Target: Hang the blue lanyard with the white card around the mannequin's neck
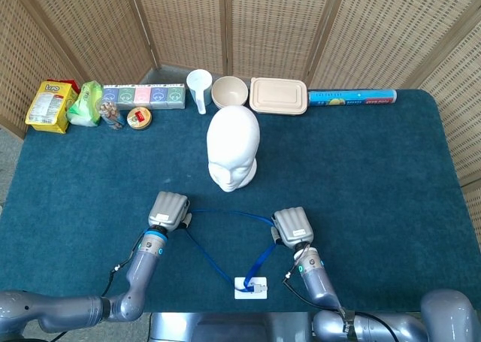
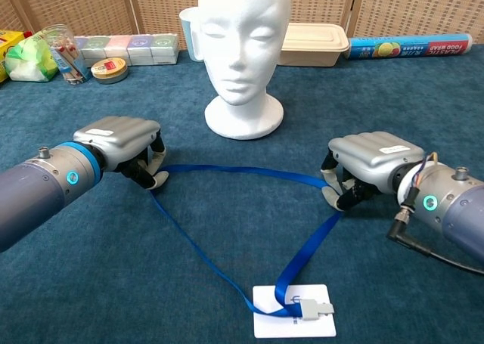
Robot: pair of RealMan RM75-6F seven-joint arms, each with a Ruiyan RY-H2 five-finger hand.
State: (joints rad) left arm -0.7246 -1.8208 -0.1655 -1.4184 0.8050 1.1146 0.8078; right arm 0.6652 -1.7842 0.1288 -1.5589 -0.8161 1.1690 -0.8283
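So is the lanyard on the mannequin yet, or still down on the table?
Still down: the lanyard lies spread on the table before the mannequin, each hand gripping a corner.

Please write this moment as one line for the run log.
left hand: grips lanyard | right hand: grips lanyard | card: on table | mannequin: bare

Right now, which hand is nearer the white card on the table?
Right. The right hand sits up and right of the white card; the left hand is farther off, up and left.
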